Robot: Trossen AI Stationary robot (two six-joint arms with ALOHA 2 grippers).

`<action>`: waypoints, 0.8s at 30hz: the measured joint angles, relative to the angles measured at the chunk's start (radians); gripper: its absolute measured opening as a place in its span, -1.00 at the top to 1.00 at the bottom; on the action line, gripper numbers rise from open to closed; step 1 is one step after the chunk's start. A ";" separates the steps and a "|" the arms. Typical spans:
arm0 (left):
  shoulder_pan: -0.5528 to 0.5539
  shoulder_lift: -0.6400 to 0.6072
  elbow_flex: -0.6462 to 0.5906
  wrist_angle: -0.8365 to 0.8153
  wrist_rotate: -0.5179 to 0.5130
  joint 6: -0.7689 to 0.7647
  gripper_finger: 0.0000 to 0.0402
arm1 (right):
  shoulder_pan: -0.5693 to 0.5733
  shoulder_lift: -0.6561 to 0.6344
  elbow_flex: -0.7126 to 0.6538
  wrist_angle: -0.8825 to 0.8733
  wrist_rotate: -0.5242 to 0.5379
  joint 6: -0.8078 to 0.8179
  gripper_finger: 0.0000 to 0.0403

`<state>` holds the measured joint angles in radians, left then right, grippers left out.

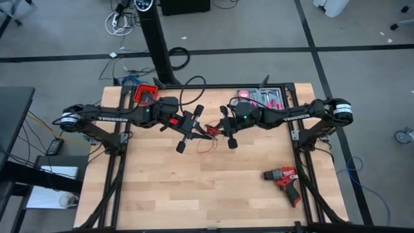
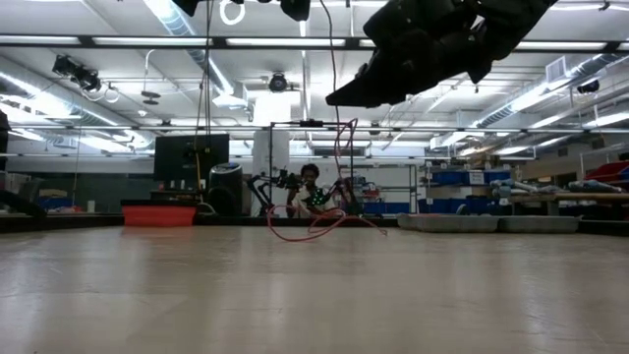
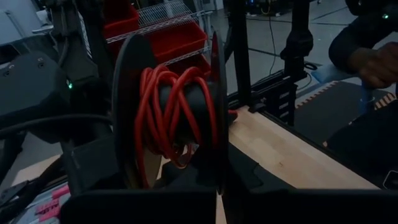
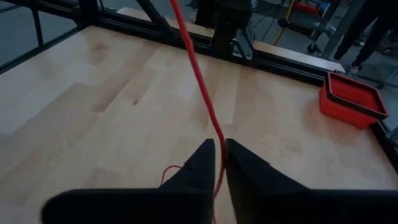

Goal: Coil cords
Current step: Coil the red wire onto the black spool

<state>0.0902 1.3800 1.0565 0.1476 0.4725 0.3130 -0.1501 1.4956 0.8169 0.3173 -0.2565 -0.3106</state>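
Observation:
The cord is a thin red wire. Several turns of it (image 3: pixel 171 106) sit wound on a black spool in my left gripper (image 1: pixel 194 129), above the table's middle. A strand (image 1: pixel 208 129) runs across to my right gripper (image 1: pixel 223 127), which faces the left one and is closing on it. The rest hangs down (image 2: pixel 339 147), and its slack loops (image 1: pixel 204 146) lie on the wooden table (image 1: pixel 162 188). No black ends show. My left gripper holds the spool, whose two flanges stand on either side of the turns. The spool is lifted clear of the table. A dark core inside the turns hides how they are wound. My right gripper is closing on a single strand of the red wire (image 4: pixel 217 144) between its two fingertips (image 4: pixel 202 165). The strand runs straight on from the tips, drawn taut, with the fingers along it. A short slack piece (image 4: pixel 171 169) shows below the fingers.
A red-and-black drill (image 1: pixel 283 180) lies at the near right. A red bin (image 1: pixel 145 92) stands at the far left and a tool tray (image 1: pixel 262 97) at the far right. A person (image 2: pixel 310 189) shows beyond the table's far edge.

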 joint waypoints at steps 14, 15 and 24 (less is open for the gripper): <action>0.022 0.000 0.000 -0.148 -0.092 0.001 0.97 | 0.071 -0.043 0.000 -0.092 0.044 -0.099 0.99; 0.028 0.000 0.000 -0.173 -0.099 0.000 0.97 | 0.078 -0.059 0.000 -0.124 0.062 -0.107 0.99; 0.075 0.000 0.000 -0.231 -0.148 -0.002 0.97 | 0.118 -0.211 0.000 -0.380 0.235 -0.110 0.99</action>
<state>0.1657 1.3800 1.0565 -0.0831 0.3242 0.3111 -0.0320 1.2844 0.8169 -0.0624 -0.0220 -0.4206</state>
